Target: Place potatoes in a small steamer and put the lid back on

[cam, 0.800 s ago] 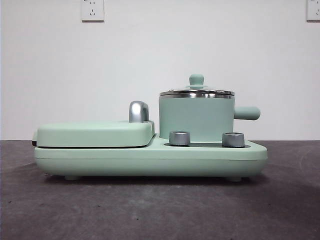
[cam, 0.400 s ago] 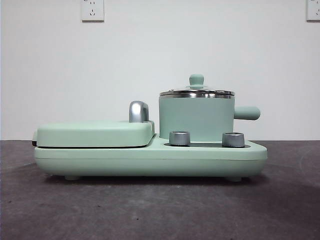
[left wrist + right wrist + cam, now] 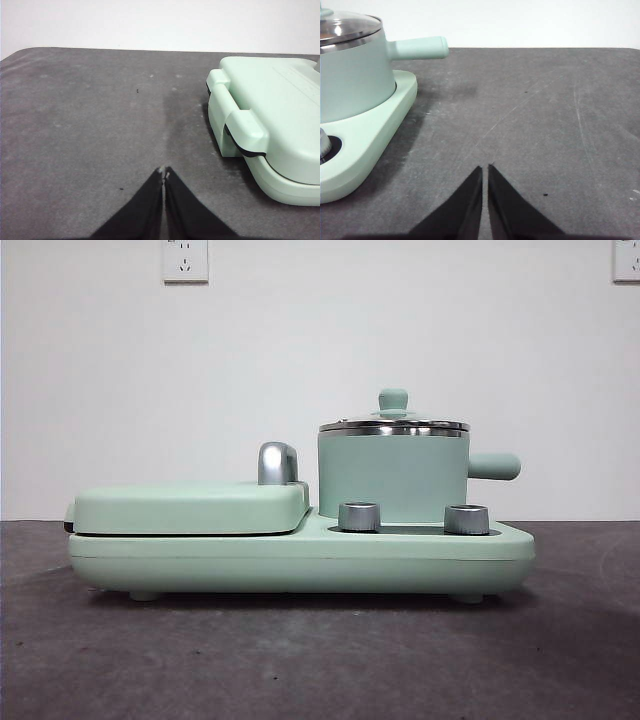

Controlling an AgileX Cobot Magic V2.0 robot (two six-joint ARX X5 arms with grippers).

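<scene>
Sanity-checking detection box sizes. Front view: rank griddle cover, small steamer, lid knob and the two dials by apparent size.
1. small steamer
2. griddle cover
3. left dial and right dial, alike
4. lid knob, smallest, though farther back

Front view: low, level with the desk [image 3: 320, 660], facing the white wall, close on the mint-green cooker [image 3: 300, 555] side-on.
Left wrist view: above the left pincer [image 3: 164, 172], tips together, looking down and across bare desk, the griddle cover [image 3: 270, 120] near at 1 edge.
Right wrist view: over the right pincer [image 3: 484, 168], tips nearly touching, small steamer [image 3: 350, 75] close by.
Shared: each wrist view catches 1 end of the cooker; the front view shows both ends.
</scene>
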